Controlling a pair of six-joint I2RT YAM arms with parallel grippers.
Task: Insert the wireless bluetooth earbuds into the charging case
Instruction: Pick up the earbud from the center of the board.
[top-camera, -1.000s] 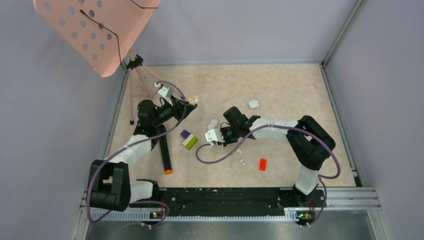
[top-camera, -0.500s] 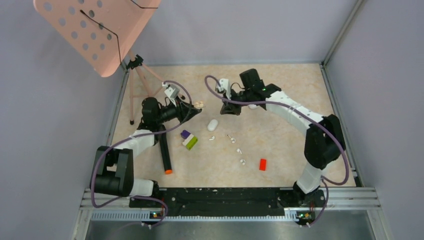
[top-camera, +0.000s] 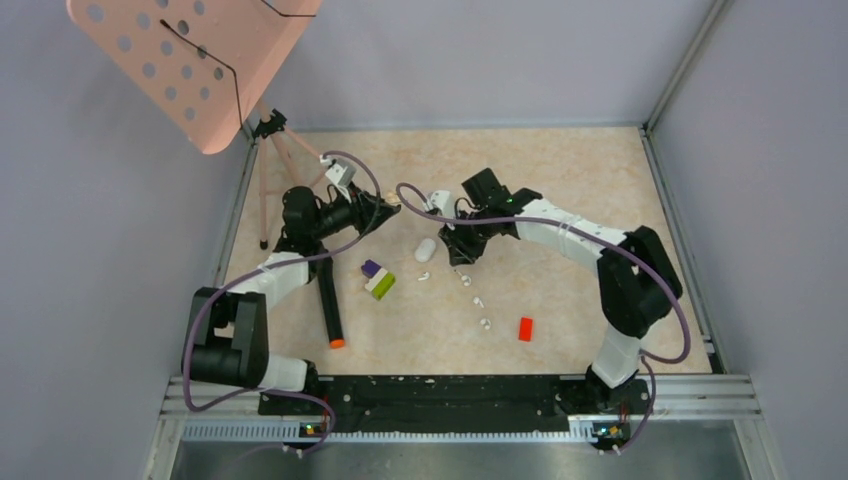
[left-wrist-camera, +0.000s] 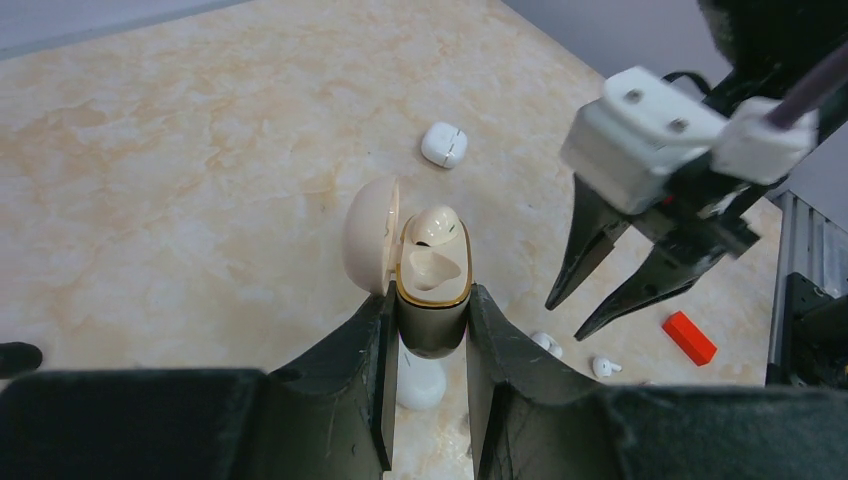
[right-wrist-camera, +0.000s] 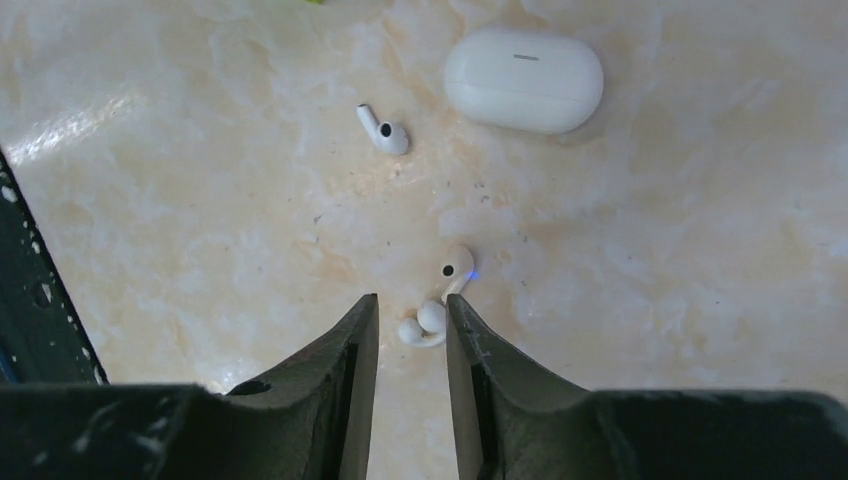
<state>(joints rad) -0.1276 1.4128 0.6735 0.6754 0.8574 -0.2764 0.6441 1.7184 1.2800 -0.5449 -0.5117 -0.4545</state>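
My left gripper (left-wrist-camera: 432, 350) is shut on a cream charging case (left-wrist-camera: 432, 290), held above the table with its lid open; one cream earbud sits in it and the other socket is empty. It also shows in the top view (top-camera: 388, 204). My right gripper (right-wrist-camera: 410, 305) is open and low over the table. Its jaws are still above a small white roundish earbud (right-wrist-camera: 425, 322) without closing on it. A second earbud (right-wrist-camera: 455, 268) with a blue light lies just beyond, and a stemmed earbud (right-wrist-camera: 383, 130) farther off. From above, the right gripper (top-camera: 462, 252) is over the line of earbuds (top-camera: 478, 300).
A white pebble case (right-wrist-camera: 523, 66) lies past the earbuds, and a smaller white case (left-wrist-camera: 444, 144) sits farther back. A red brick (top-camera: 525, 328), purple and green blocks (top-camera: 378, 280), a black marker (top-camera: 328, 300) and a pink tripod (top-camera: 285, 165) are on the table.
My right arm rose from the table's middle and is now over the earbuds. My left gripper shifted slightly, still holding the open case.
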